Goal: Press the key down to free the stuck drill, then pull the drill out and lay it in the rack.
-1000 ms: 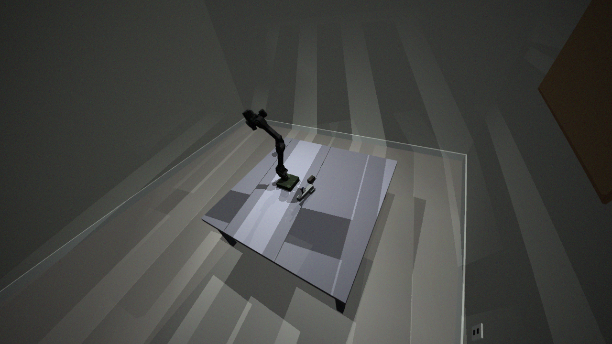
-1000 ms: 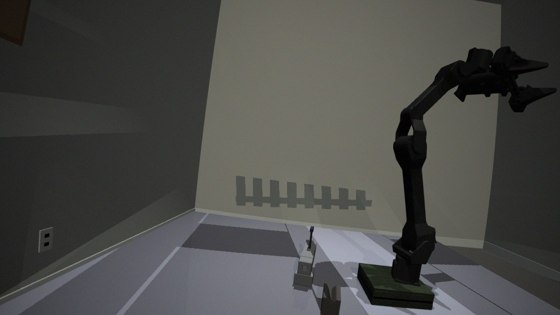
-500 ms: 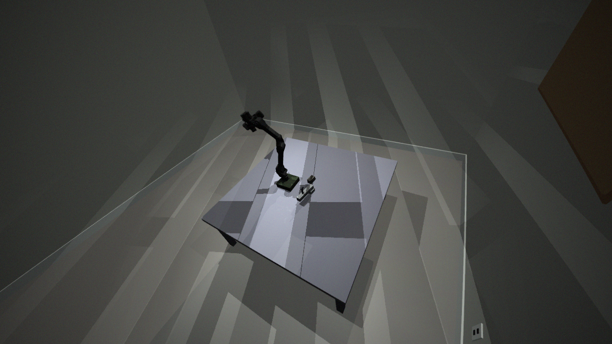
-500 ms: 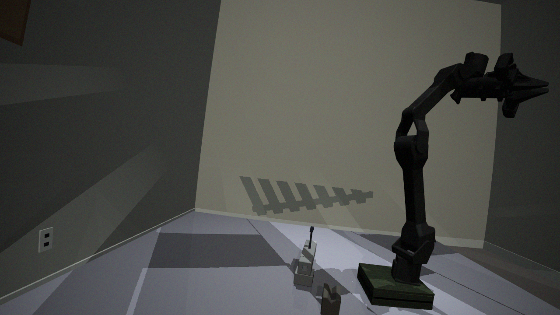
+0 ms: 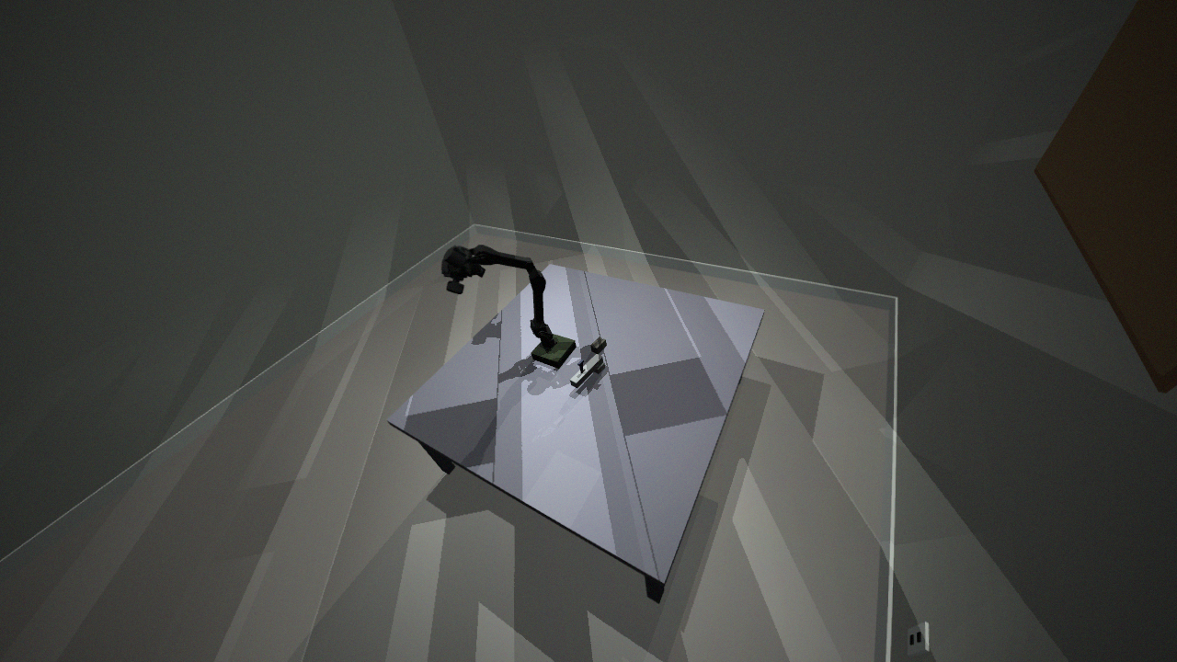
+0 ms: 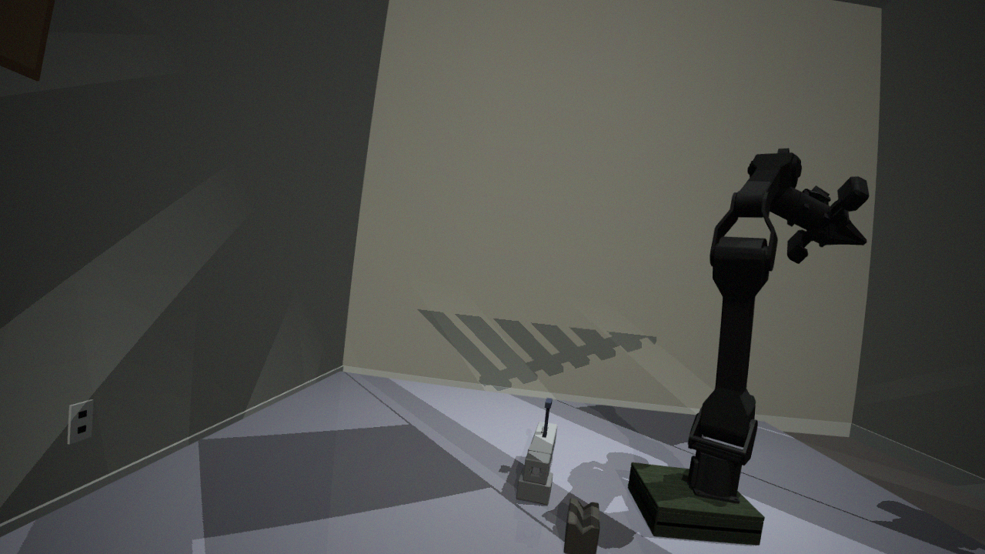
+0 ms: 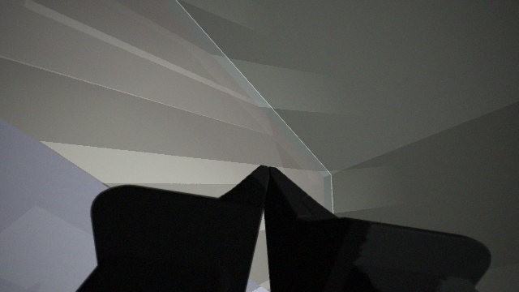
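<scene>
My gripper (image 6: 863,241) (image 7: 266,173) is shut and empty, its fingertips touching. It hangs high in the air, past the arm's base and well away from the objects. A long pale fixture (image 5: 587,375) (image 6: 540,448) lies on the table. A thin dark upright rod (image 5: 580,365) (image 6: 546,417) with a small cap stands up from its top. It looks like the key, but I cannot be sure. The drill is too small or hidden to make out. A small brown V-notched rack (image 5: 599,344) (image 6: 582,528) stands near the fixture, apart from it. The wrist view shows none of these.
The arm stands on a dark green base (image 5: 554,351) (image 6: 709,520), beside the fixture and rack. All stand on the pale grey-violet table (image 5: 542,510) (image 6: 309,495). Bands of shadow cross it. A wall outlet (image 5: 918,637) (image 6: 80,421) is far off.
</scene>
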Robot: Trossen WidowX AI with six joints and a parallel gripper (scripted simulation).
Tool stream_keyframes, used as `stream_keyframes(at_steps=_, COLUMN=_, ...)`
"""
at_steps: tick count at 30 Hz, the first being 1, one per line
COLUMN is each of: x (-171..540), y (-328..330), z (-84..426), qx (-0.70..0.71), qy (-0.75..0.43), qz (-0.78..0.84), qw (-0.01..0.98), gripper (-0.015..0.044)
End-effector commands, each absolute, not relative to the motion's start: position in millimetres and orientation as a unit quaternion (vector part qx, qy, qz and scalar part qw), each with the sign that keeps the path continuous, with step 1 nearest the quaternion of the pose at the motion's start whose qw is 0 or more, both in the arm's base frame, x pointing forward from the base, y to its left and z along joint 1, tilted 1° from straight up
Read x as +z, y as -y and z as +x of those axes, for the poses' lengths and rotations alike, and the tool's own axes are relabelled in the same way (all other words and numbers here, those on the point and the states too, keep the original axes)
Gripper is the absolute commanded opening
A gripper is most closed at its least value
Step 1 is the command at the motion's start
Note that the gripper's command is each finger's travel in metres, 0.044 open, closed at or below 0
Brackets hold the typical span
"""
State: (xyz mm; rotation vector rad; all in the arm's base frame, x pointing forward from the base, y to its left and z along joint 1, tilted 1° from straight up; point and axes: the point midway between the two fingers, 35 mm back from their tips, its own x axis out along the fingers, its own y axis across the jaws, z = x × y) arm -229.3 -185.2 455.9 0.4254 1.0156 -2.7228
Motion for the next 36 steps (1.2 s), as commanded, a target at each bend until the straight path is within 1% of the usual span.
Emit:
stream_keyframes(at_steps=1, x=425.0, y=241.4, z=-192.1, qx=-0.887, qy=-0.379, qz=0.143, qw=0.221, gripper=0.0)
stream_keyframes(at_steps=5, x=396.5, y=285.0, z=-143.7, qx=-0.841, qy=-0.409, qz=0.138, qw=0.326, gripper=0.0)
stream_keyframes(at_steps=9, x=367.6, y=315.3, z=-86.2, qx=-0.782, qy=-0.439, qz=0.131, qw=0.422, gripper=0.0)
stream_keyframes(at_steps=14, x=332.1, y=331.8, z=-8.3, qx=-0.696, qy=-0.475, qz=0.12, qw=0.525, gripper=0.0)
stream_keyframes(at_steps=18, x=303.8, y=328.5, z=55.2, qx=-0.618, qy=-0.503, qz=0.109, qw=0.595, gripper=0.0)
stream_keyframes(at_steps=23, x=265.3, y=303.1, z=132.8, qx=-0.497, qy=-0.548, qz=0.093, qw=0.666, gripper=0.0)
stream_keyframes(at_steps=28, x=228.6, y=255.9, z=198.8, qx=-0.368, qy=-0.59, qz=0.072, qw=0.714, gripper=0.0)
stream_keyframes(at_steps=32, x=199.8, y=206.1, z=239.5, qx=-0.259, qy=-0.626, qz=0.051, qw=0.734, gripper=0.0)
stream_keyframes(at_steps=36, x=173.2, y=148.7, z=266.7, qx=-0.15, qy=-0.658, qz=0.027, qw=0.737, gripper=0.0)
